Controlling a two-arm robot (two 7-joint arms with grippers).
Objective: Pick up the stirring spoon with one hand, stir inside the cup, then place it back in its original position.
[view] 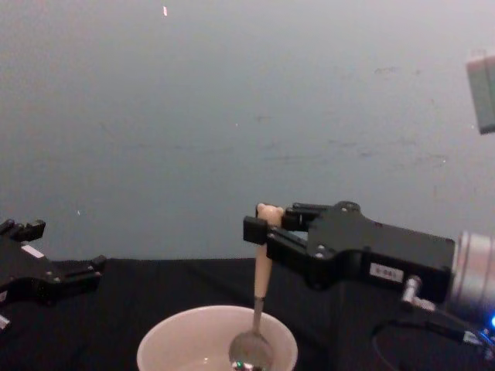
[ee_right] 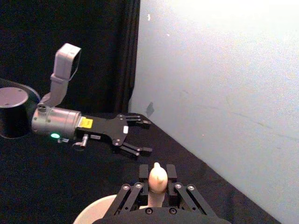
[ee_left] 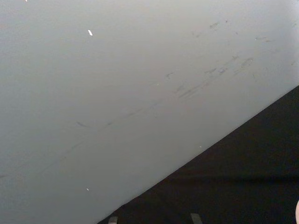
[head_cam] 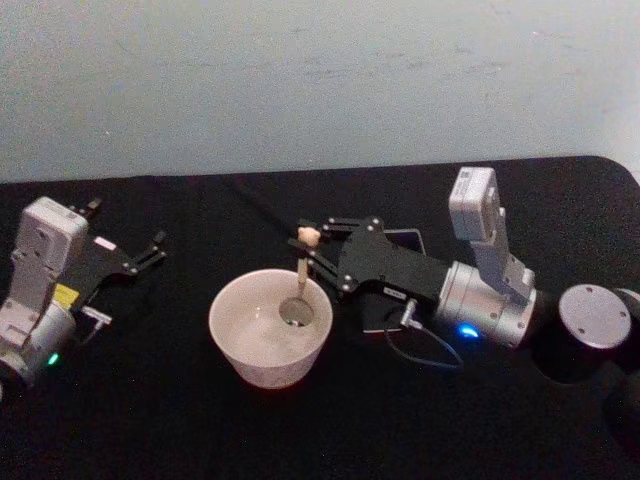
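Observation:
The cream-white cup (head_cam: 235, 330) stands on the black table in front of me. The stirring spoon (head_cam: 301, 268) stands upright in it, its metal bowl (view: 251, 352) down inside the cup (view: 174, 344) and its bear head (ee_right: 157, 177) on top. My right gripper (head_cam: 309, 250) reaches in from the right and is shut on the spoon's peach handle (view: 262, 267), just below the bear head. The dark grey holder (head_cam: 408, 239) shows partly behind the right gripper. My left gripper (head_cam: 126, 230) rests open at the table's left, well away from the cup.
A pale wall runs along the far table edge. A black cylindrical arm joint (head_cam: 592, 325) sits at the right. A thin cable (head_cam: 425, 352) loops beside the right wrist. In the right wrist view, the left gripper (ee_right: 146, 136) lies open beyond the spoon.

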